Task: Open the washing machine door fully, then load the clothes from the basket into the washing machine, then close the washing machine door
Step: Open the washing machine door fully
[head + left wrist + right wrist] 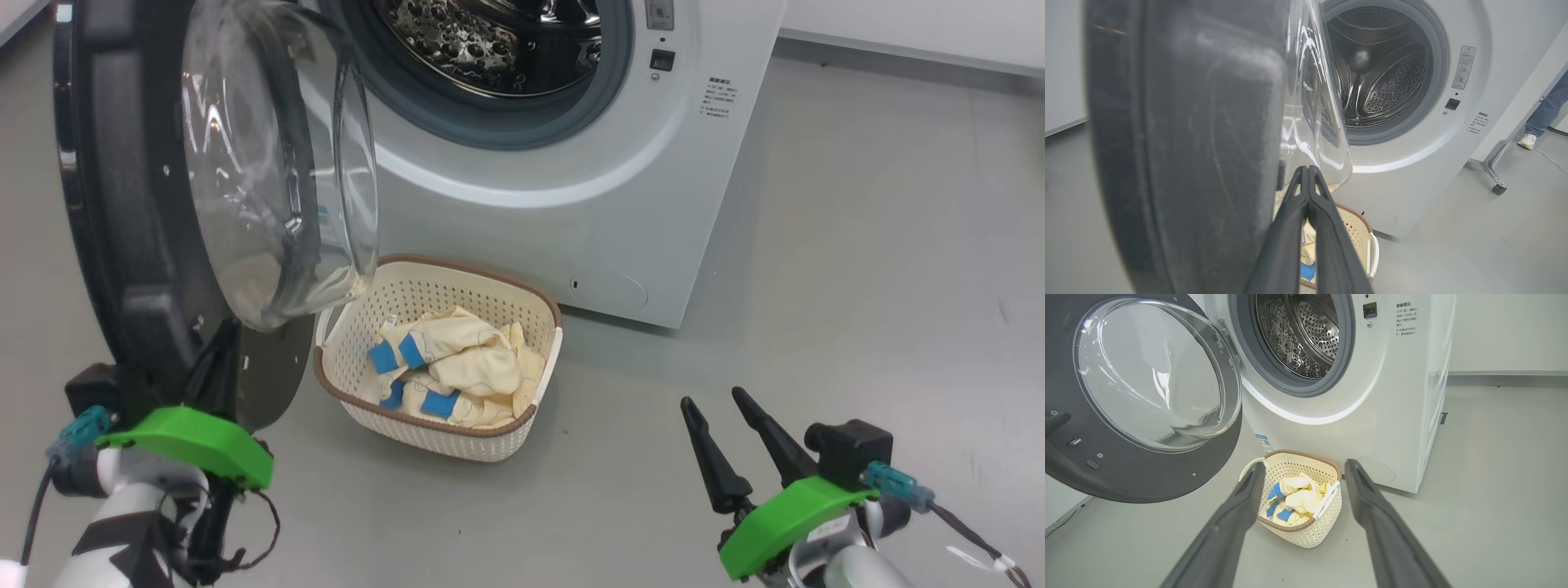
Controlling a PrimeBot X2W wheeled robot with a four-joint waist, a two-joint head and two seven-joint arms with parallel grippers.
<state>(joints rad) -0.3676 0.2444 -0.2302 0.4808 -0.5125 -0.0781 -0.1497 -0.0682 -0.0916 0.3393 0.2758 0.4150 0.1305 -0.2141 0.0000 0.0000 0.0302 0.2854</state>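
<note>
Right wrist view: washing machine (1392, 416) bears blue label (1264, 442).

The washing machine door (1155, 375) stands wide open, left of the white washing machine (1392, 416). The basket (1306, 535) sits on the floor (1494, 477) by it, with the clothes (1300, 498) inside. The right gripper (1305, 464) has its fingers spread far apart.

Bright even light w/ glare on washing machine door (1155, 375), blurry close-up
</note>
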